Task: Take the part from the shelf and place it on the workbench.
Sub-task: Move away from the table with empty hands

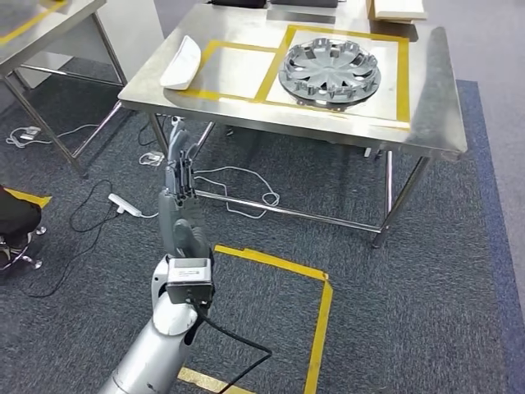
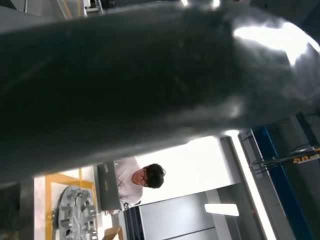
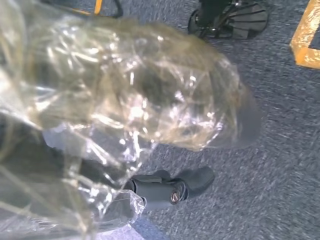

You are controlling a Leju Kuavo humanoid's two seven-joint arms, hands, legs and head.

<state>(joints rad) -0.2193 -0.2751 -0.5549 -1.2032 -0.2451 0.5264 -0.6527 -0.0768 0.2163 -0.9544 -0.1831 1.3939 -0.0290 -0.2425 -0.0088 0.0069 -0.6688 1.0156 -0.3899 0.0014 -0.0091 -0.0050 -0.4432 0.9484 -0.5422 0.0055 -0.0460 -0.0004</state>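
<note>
Now: L hand (image 1: 180,176) raised below the steel workbench (image 1: 443,98) edge, fingers straight and apart, holding nothing.
White curved plastic part (image 1: 181,63) lies on the bench just beyond L hand; silver round hubcap (image 1: 329,72) further off to its right. R hand (image 3: 170,189) wrapped in clear crinkled plastic (image 3: 124,85) over grey carpet (image 3: 279,165); grasp can't tell.

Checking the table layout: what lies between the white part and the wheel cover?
In the head view, just bare steel and yellow tape separate the white part from the wheel cover.
</note>
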